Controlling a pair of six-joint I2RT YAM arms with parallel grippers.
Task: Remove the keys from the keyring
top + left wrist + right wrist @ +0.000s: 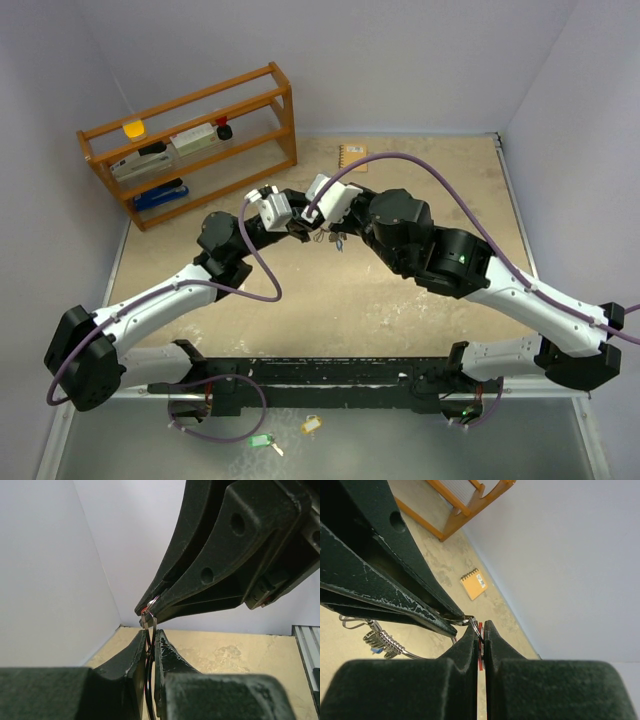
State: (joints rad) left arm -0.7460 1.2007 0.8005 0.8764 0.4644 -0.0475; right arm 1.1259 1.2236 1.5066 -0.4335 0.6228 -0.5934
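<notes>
Both grippers meet above the middle of the table. My left gripper (298,230) (151,632) is shut on the thin wire keyring (148,662), which runs up between its jaws. My right gripper (318,226) (481,626) is shut on the red-tagged key (480,659), tip to tip with the left fingers (395,597). The ring's bunch of silver keys (382,641) hangs below the left fingers and also shows in the top view (334,238). A bit of blue tag (376,650) shows under the bunch. The right fingers (220,575) fill the upper left wrist view.
A wooden shelf (190,140) with small items stands at the back left. An orange notebook (352,153) (474,583) lies by the back wall. A green-tagged key (262,440) and a yellow-tagged key (312,424) lie on the near strip in front of the arm bases.
</notes>
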